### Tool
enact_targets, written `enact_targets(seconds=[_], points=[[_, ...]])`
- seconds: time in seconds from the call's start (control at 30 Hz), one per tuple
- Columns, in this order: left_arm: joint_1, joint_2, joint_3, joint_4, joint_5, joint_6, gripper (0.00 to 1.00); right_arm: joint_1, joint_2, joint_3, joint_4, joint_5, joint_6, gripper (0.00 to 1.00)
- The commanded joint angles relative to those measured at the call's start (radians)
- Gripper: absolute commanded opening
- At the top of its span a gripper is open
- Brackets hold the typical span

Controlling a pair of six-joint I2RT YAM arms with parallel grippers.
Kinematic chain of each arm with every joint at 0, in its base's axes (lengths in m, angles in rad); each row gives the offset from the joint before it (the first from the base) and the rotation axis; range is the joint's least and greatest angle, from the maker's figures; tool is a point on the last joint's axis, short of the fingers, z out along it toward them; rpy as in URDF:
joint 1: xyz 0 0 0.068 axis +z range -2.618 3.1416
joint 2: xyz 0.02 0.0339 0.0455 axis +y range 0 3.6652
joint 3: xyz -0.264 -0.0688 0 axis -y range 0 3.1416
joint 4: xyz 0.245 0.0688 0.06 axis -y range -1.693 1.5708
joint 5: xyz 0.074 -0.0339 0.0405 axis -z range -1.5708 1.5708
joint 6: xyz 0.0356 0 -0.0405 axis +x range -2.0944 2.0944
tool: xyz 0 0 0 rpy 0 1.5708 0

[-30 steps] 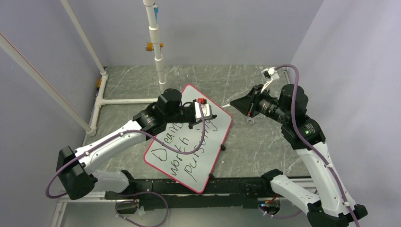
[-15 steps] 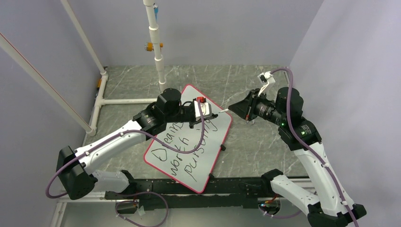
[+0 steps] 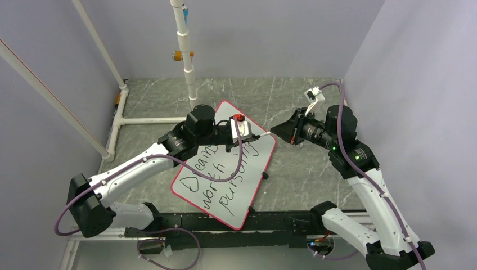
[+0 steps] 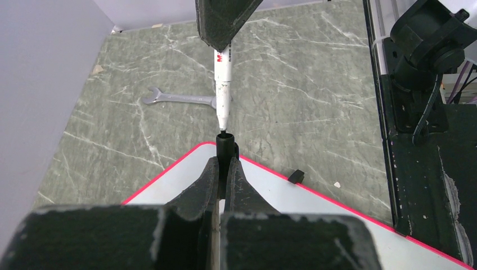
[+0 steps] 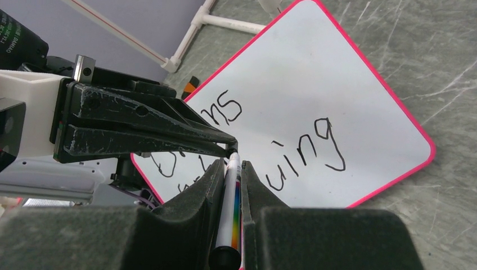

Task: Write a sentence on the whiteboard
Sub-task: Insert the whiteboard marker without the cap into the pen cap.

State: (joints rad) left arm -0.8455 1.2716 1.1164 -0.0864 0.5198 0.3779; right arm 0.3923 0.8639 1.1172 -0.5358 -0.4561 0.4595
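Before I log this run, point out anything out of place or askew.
A metal wrench lies on the table just past the whiteboard, unrelated to writing. The whiteboard sits rotated, its edges diagonal to the table's.

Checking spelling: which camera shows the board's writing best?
Top view: all three lines of the writing show, partly under the left arm. Right wrist catches only word ends; left wrist, none.

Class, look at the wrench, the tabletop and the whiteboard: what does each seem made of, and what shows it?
Wrench: probably steel; silvery-grey sheen. Tabletop: stone or stone-print laminate; matte grey-green with white veins. Whiteboard: smooth coated white panel taking marker ink; thin red rim, perhaps plastic.
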Motion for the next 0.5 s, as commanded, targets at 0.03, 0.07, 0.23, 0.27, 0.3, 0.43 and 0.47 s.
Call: enact_targets(seconds=[0.03, 0.07, 0.23, 0.27, 0.3, 0.43, 0.47], points=[[0.003, -0.017, -0.006, 0.045, 0.032, -0.015, 0.0, -0.003, -0.007, -0.006, 0.056, -0.023, 0.022, 0.0], [0.003, -0.017, -0.006, 0.045, 0.033, -0.015, 0.0, -0.002, -0.007, -0.007, 0.058, -0.024, 0.023, 0.0], [0.003, -0.013, -0.005, 0.042, 0.026, -0.013, 0.0, -0.002, -0.007, -0.009, 0.062, -0.028, 0.028, 0.0], [0.002, -0.012, -0.005, 0.042, 0.026, -0.013, 0.0, -0.002, -0.005, -0.008, 0.06, -0.029, 0.028, 0.0], [0.002, -0.012, -0.004, 0.043, 0.029, -0.015, 0.0, -0.002, -0.005, -0.008, 0.06, -0.031, 0.028, 0.0], [0.003, -0.012, -0.006, 0.046, 0.028, -0.019, 0.0, -0.002, -0.009, -0.012, 0.06, -0.033, 0.029, 0.0], [0.003, -0.012, -0.007, 0.048, 0.029, -0.021, 0.0, -0.002, -0.009, -0.015, 0.06, -0.034, 0.031, 0.0]])
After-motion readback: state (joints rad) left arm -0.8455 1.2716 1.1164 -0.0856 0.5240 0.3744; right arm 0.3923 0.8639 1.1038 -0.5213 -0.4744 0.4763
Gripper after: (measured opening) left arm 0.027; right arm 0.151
